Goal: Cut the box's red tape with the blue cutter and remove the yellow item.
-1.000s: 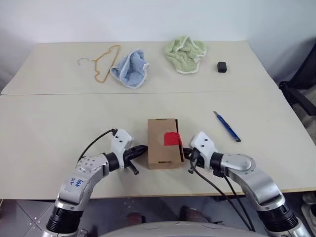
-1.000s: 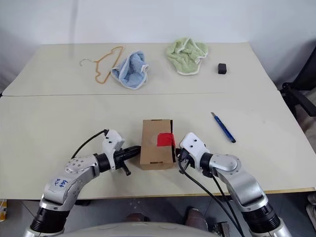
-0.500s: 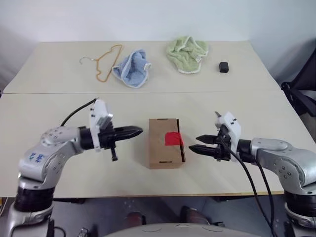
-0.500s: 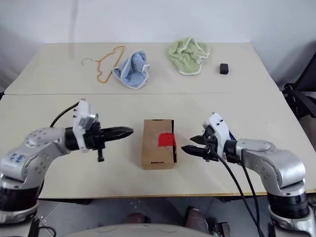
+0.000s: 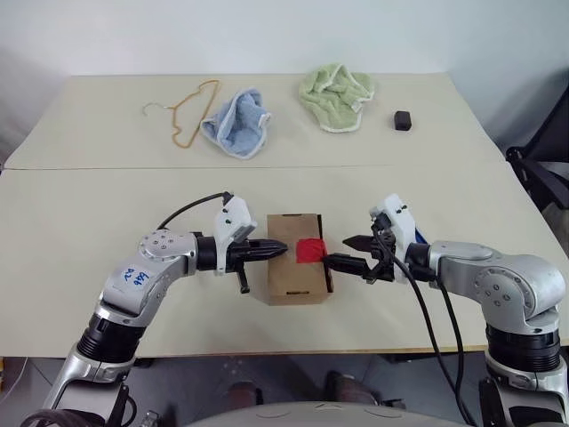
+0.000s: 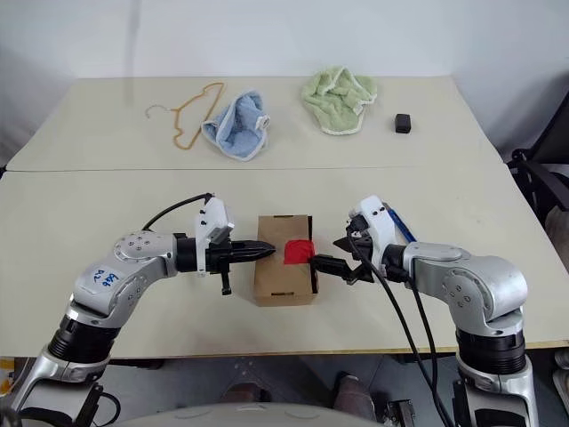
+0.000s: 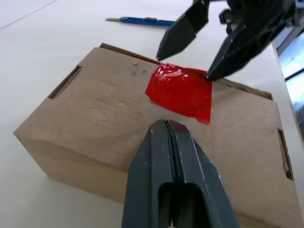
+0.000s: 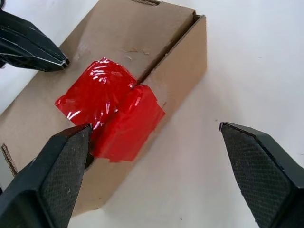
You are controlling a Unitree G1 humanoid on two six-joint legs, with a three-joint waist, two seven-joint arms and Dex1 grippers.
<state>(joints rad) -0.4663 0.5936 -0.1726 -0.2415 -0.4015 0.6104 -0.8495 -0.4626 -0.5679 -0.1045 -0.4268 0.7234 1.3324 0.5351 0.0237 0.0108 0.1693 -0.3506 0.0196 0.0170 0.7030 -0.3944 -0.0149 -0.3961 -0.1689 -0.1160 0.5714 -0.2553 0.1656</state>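
Tools are converging on the box [image 5: 296, 258] again after swinging apart: your left tool [image 5: 277, 251], pinched shut and empty, is hovering over its top; your right tool [image 5: 349, 253], now spread wide, is flanking the red tape [image 5: 309, 250]. Blue cutter [image 7: 140, 20] is lying untouched on the counter [image 5: 107, 222] behind. Writing on your left arm's sticker is unreadable.
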